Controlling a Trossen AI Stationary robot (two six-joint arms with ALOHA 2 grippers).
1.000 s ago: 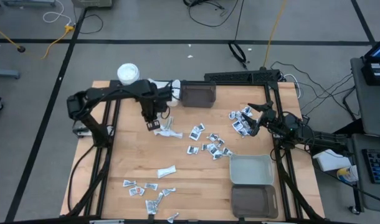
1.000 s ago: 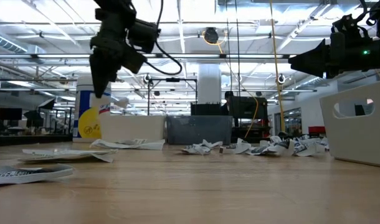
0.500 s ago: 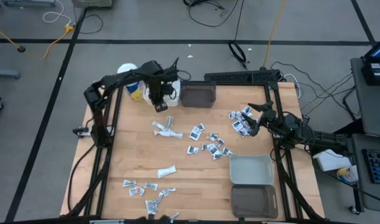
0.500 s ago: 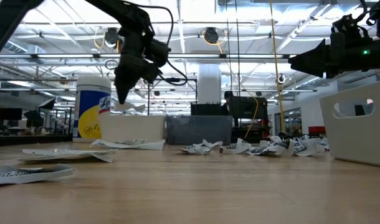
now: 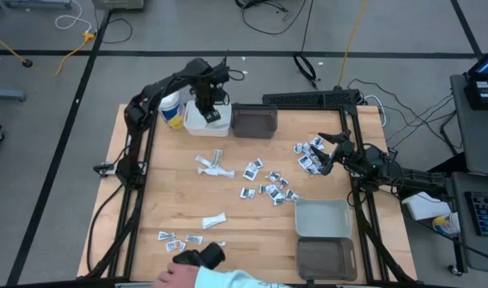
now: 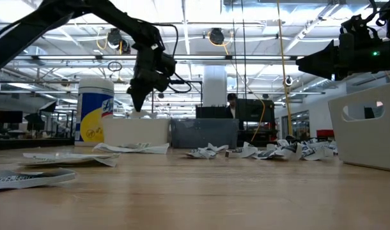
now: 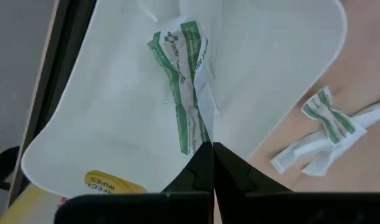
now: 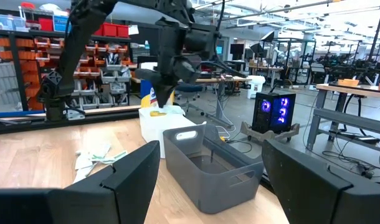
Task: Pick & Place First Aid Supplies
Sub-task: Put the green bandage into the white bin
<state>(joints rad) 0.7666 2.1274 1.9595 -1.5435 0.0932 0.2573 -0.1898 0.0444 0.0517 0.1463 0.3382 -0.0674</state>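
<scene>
Left hand [image 7: 212,158] pinching green-striped sachet [image 7: 185,81] over white bin [image 7: 103,118], right hand [image 5: 324,150] spread.

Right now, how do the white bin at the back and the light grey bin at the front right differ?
The white bin sits at the table's back edge beside the wipes canister; the light grey bin sits front right. The white bin has the shut left gripper over it, still holding a green-striped packet; the light grey bin looks empty, no gripper above. Both are rectangular and open-topped.

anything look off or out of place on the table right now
Yes: a person's hand with a dark object reaches in at the table's near edge, beside the scattered packets. Otherwise the packets simply lie loose, awaiting sorting.
</scene>
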